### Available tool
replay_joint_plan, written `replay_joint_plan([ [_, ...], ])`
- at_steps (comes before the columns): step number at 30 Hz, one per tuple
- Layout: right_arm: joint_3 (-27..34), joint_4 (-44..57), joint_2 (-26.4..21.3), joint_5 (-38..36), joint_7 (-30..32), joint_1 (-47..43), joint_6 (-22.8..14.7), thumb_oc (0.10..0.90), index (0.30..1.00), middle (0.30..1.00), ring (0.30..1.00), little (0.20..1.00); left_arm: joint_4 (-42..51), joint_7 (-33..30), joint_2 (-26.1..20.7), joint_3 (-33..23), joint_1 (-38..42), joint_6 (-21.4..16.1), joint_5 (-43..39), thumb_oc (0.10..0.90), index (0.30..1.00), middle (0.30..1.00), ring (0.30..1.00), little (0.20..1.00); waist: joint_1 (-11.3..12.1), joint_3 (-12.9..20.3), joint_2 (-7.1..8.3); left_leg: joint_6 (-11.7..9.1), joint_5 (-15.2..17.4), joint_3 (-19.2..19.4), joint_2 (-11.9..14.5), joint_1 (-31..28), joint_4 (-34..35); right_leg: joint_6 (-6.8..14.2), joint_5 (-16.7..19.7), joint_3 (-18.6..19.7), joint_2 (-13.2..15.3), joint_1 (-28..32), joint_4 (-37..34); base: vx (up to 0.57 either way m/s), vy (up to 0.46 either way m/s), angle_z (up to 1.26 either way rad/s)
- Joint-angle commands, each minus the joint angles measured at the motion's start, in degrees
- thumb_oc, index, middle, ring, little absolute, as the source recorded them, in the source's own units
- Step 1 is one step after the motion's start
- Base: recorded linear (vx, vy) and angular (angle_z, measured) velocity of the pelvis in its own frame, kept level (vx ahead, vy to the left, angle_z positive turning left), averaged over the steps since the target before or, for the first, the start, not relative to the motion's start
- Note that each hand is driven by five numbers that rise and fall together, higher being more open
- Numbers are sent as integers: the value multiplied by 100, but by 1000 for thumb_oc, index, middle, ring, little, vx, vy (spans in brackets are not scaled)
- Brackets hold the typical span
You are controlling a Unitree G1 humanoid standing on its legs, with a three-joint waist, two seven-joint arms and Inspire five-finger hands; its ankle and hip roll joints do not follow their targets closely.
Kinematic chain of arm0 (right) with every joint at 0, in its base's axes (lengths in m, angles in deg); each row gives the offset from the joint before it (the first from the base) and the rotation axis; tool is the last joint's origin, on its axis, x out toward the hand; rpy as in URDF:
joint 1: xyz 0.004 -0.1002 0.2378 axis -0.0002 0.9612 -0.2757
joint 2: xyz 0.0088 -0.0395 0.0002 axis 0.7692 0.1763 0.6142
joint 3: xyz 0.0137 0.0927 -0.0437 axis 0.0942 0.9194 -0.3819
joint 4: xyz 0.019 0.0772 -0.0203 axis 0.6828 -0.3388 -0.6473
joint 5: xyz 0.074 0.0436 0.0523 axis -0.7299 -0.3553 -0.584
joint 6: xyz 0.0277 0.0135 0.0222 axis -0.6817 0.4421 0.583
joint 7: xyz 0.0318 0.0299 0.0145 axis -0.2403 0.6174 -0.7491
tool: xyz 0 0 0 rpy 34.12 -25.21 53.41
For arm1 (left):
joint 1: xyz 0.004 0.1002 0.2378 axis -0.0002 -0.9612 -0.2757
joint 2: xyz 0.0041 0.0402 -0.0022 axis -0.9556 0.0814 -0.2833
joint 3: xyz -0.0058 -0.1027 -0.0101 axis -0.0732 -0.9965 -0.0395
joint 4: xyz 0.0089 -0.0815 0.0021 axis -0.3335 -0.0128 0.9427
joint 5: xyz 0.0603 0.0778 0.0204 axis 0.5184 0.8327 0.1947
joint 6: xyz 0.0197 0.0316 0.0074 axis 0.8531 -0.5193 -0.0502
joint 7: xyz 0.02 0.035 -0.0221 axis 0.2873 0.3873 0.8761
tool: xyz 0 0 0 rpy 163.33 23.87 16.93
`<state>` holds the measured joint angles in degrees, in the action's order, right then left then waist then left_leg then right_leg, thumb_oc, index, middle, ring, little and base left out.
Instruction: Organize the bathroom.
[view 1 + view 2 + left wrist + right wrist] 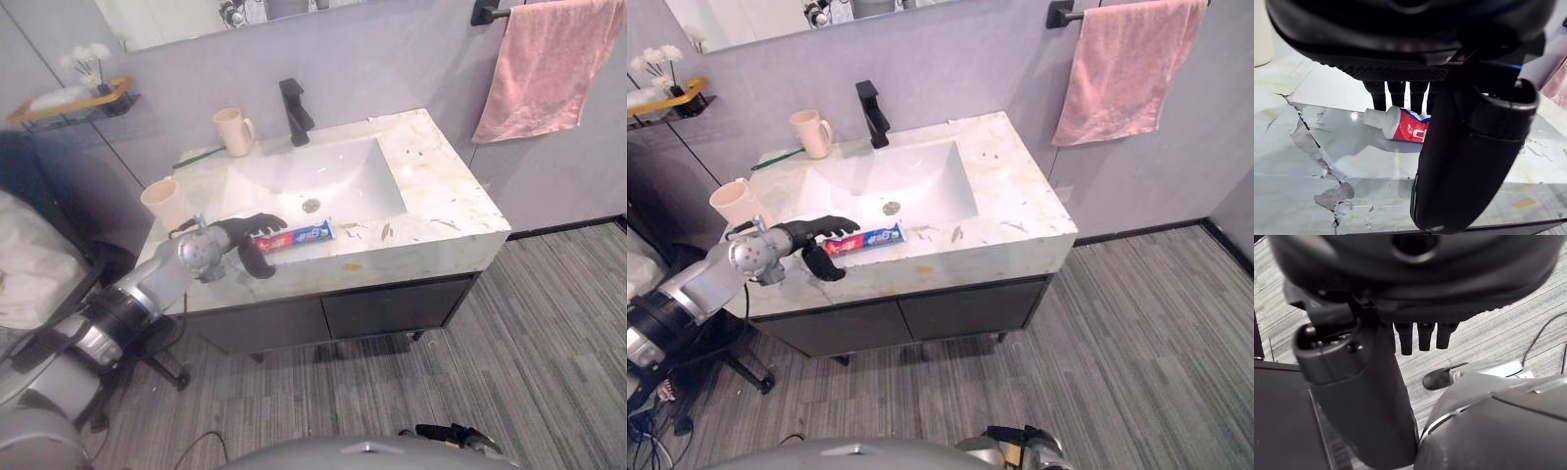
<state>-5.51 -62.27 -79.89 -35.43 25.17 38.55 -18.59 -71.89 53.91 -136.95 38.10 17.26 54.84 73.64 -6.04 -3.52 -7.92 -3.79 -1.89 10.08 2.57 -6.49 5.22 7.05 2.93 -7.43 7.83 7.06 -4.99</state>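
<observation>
The left hand [247, 238] reaches over the front strip of the marble counter [431, 220], fingers fairly straight and spread over the capped end of the toothpaste tube [299, 236], thumb hanging down on the near side; nothing is gripped yet. The tube lies flat between the counter's front edge and the basin [313, 176], so a clumsy close could nudge it off the edge or roll it into the bowl. The right hand [1376, 382] hangs low over the floor, relaxed and empty. Beyond, a beige cup [165, 203] stands just left of the hand and could be bumped by the forearm. Further back stand a mug [233, 131], a green toothbrush [201, 155] and the black faucet [294, 113]. Whether the fingertips touch the tube is hidden; its far end is covered in the wrist view
</observation>
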Motion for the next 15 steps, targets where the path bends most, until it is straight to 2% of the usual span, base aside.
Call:
replay_joint_plan([
  [1, 45, -213, -208, 86, 63, -130, 20, 800, 900, 900, 900, 900, -548, -483, -766, -403, 1646, -280, 242, 800, 900, 900, 900, 900, 63, -126, -48, 360, 491, -12, -497, -113, -452, -70, -363, -447, -417, -1, 276, 0, 0, 0],
  [7, 12, -189, -262, 139, 42, -239, 114, 800, 900, 900, 900, 900, -588, -537, -943, -408, 1688, -447, 240, 800, 900, 900, 900, 900, 145, -153, -58, 365, 525, -76, -513, -66, -578, -109, -442, -533, -381, -7, 412, 0, 0, 0],
  [15, -14, -199, -292, 208, 27, -361, 192, 800, 900, 900, 900, 900, -482, -782, -927, -489, 1607, -624, 55, 800, 900, 900, 900, 900, 227, -163, -83, 370, 563, -153, -533, -62, -657, -145, -531, -612, -346, 9, 532, -5, 4, 1],
])
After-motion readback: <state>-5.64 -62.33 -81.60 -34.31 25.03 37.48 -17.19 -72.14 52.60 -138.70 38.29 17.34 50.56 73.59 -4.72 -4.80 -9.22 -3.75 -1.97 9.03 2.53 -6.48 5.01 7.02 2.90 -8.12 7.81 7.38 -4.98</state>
